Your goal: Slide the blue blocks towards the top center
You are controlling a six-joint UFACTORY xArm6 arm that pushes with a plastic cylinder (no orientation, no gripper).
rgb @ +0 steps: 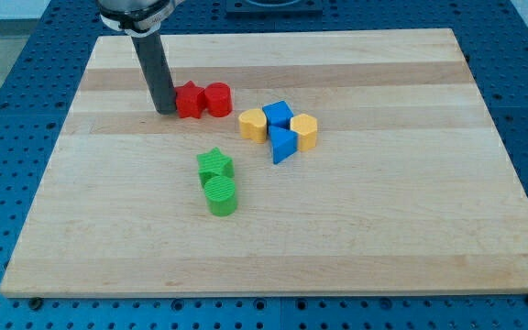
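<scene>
Two blue blocks sit near the board's middle: a blue cube (pixel 278 114) and, just below it, a blue triangular block (pixel 283 145). A yellow block (pixel 253 124) touches them on the left and another yellow block (pixel 304 131) on the right. My tip (pixel 166 110) rests on the board at the upper left, touching the left side of a red star block (pixel 189 100). It is well to the left of the blue blocks.
A red cylinder (pixel 218 98) sits right of the red star. A green star block (pixel 214 165) and a green cylinder (pixel 220 195) lie below the middle. The wooden board (pixel 383 229) sits on a blue perforated table.
</scene>
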